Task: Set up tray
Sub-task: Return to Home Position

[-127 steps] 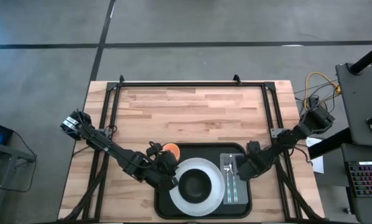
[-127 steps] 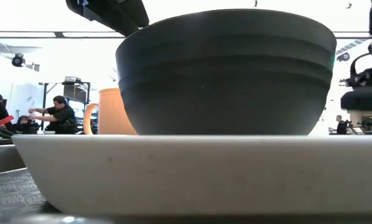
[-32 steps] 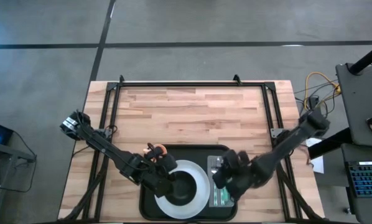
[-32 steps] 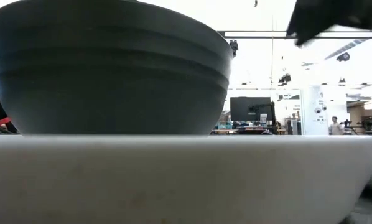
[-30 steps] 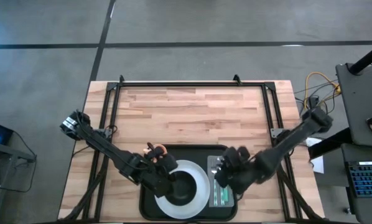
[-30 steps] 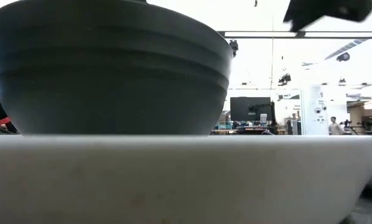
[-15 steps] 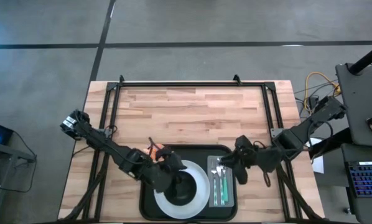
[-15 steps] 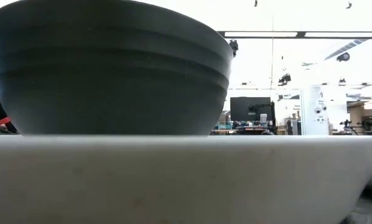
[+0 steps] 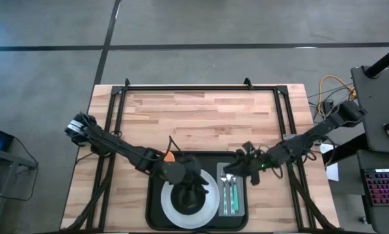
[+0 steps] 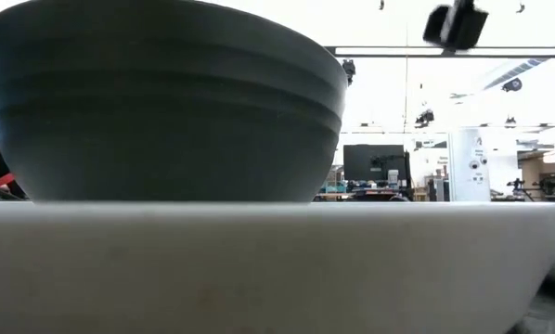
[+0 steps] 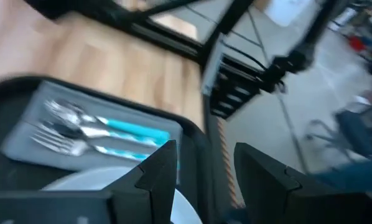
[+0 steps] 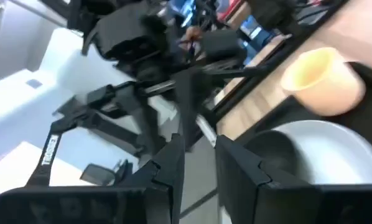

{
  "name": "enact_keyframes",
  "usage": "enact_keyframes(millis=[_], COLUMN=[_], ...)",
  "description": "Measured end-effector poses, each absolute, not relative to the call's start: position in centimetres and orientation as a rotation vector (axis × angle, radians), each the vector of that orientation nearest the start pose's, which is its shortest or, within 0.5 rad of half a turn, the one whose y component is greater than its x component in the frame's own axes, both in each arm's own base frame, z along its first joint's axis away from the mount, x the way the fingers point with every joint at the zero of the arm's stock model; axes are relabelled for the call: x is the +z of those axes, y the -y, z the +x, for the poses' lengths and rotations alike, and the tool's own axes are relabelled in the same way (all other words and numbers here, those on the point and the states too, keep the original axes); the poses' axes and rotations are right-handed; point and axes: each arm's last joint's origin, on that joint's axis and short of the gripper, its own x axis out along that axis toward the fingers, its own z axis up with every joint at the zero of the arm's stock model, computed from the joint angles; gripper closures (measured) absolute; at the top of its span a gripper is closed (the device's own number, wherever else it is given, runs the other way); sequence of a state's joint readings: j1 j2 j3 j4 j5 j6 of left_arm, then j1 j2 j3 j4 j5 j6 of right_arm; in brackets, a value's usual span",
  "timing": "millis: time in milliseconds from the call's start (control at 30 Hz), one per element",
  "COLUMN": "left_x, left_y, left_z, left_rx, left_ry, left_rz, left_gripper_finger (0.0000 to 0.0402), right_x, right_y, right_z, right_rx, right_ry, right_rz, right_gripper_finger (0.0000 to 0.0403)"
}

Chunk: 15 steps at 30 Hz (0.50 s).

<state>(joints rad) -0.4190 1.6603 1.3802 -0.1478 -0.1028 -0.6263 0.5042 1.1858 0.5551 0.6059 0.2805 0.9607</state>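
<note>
With the tray (image 9: 154, 220) at the high view's lower centre, we judge that the left gripper (image 11: 203, 163), spread and empty over the bowl (image 10: 166, 102), could clip it, or the right gripper (image 12: 197, 155), only slightly open, could snag the green cutlery (image 9: 231, 195).

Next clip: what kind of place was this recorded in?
Most likely a robotics lab or workshop: a wooden table on a bare concrete floor, a keyboard and loose cables beside it, and a monitor in the open room behind.
</note>
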Motion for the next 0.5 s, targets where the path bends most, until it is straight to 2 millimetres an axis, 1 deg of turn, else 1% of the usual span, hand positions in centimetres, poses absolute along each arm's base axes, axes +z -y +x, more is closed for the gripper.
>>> enact_keyframes(millis=[100,200,333,433,500], left_x=[31.0,29.9,28.5,27.1,26.4], left_y=[14.5,13.4,12.2,11.3,10.6], left_z=[35.5,35.9,36.0,35.4,34.4], left_rx=[-0.224,-0.235,-0.258,-0.285,-0.284], left_ry=[-0.525,-0.493,-0.388,-0.332,-0.311], left_rz=[-0.548,-0.581,-0.626,-0.656,-0.662], left_gripper_finger=[0.0261,0.0261,0.0261,0.0261,0.0261], right_x=[23.1,21.9,20.9,20.8,20.7], right_y=[-9.4,-7.6,-5.9,-5.1,-4.6], right_z=[20.2,18.0,15.1,13.3,12.3], right_rx=[0.177,0.168,0.192,0.227,0.246], right_ry=[-0.091,-0.035,0.067,0.161,0.218], right_rz=[0.956,0.957,0.932,0.905,0.879], right_gripper_finger=[0.0326,0.0330,0.0333,0.0332,0.0330])
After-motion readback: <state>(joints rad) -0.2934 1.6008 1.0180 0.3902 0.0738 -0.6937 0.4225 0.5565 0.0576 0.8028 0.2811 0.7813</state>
